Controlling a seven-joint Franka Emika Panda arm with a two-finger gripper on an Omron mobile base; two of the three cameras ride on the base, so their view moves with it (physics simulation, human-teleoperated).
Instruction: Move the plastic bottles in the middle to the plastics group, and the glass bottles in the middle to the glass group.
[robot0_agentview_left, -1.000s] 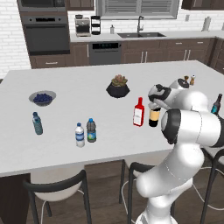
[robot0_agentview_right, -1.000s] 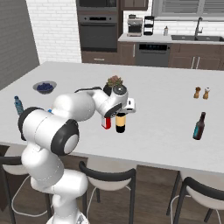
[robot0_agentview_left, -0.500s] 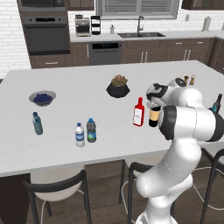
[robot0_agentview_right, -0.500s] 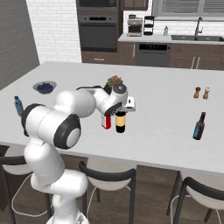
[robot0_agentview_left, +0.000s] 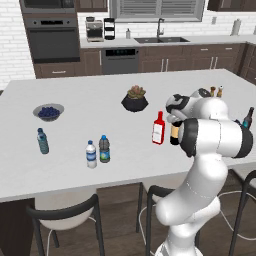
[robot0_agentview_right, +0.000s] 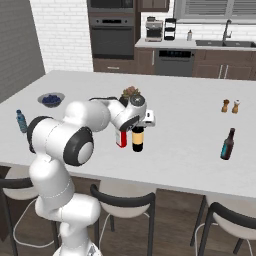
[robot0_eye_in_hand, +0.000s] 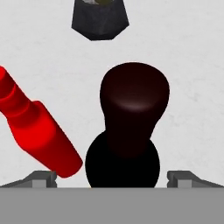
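Note:
My gripper (robot0_eye_in_hand: 113, 178) is open and hangs straight over the dark brown glass bottle (robot0_eye_in_hand: 133, 113). Its fingertips (robot0_eye_in_hand: 41, 178) stand wide on either side of the neck, apart from it. From the left base the gripper (robot0_agentview_left: 173, 121) sits on top of the brown bottle (robot0_agentview_left: 174, 136), with the red bottle (robot0_agentview_left: 158, 128) just left of it. The red bottle (robot0_eye_in_hand: 35, 131) leans in at the hand view's left. A grey-clear blue-capped bottle (robot0_agentview_left: 104, 149) stands beside a white water bottle (robot0_agentview_left: 90, 154). A teal bottle (robot0_agentview_left: 43, 141) is far left. The slim dark glass bottle (robot0_agentview_right: 228, 144) stands at the right.
A dark plant pot (robot0_agentview_left: 134, 98) stands behind the two middle bottles. A bowl of blueberries (robot0_agentview_left: 48, 111) is at the left of the counter (robot0_agentview_left: 75, 115). Salt and pepper shakers (robot0_agentview_right: 230, 106) stand at the far right. Stools line the near counter edge.
The arm's elbow has shifted a little. The hand stays over the brown bottle with its jaws open.

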